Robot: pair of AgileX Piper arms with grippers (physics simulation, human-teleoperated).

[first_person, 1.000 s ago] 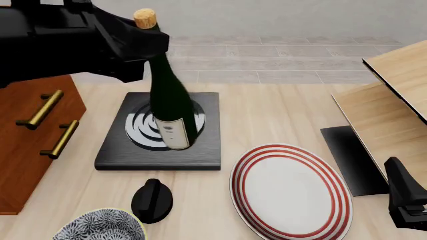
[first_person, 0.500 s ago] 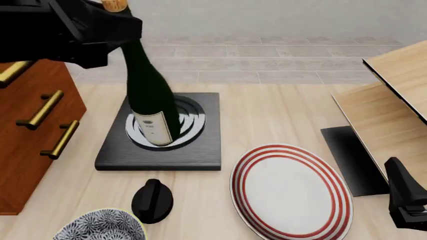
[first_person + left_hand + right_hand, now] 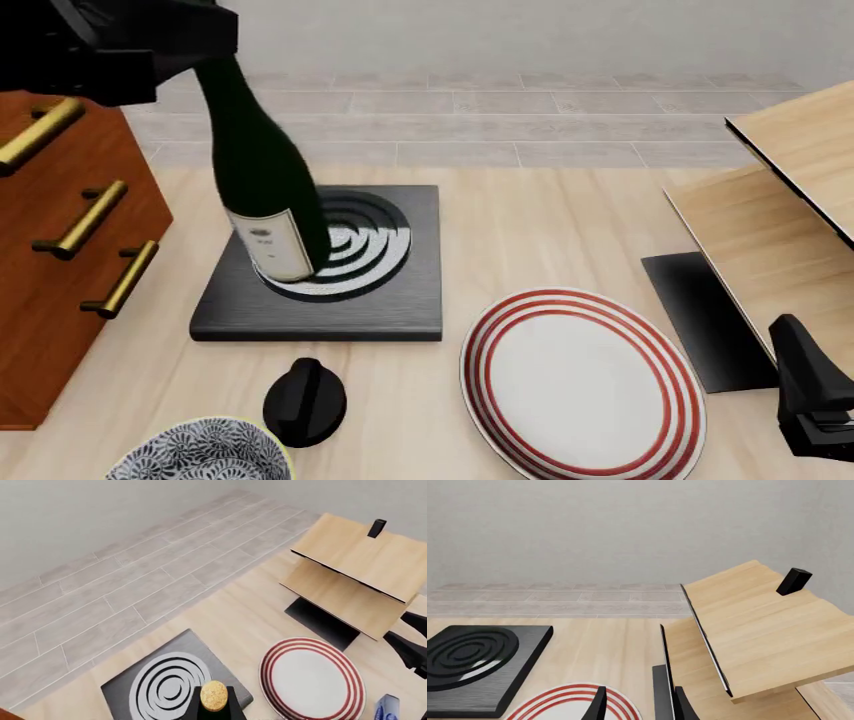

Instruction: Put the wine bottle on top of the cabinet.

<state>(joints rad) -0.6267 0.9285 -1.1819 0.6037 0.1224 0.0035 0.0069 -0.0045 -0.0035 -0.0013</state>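
One job half done: wine bottle (image 3: 262, 190) lifted, not yet on the cabinet (image 3: 54, 260).
Left gripper (image 3: 134, 45) clamps its neck, upper left; right gripper's (image 3: 637, 707) grip can't be told.

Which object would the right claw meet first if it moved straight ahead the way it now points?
Probably the pale wooden furniture: in the right wrist view the right claw points toward its lower panels, with the striped plate just below the fingertips. Depth is unclear, so it might graze the plate's rim first.

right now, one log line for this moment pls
left gripper: shut on wine bottle, lifted, tilted | beside cabinet, not on top | right gripper: open, idle
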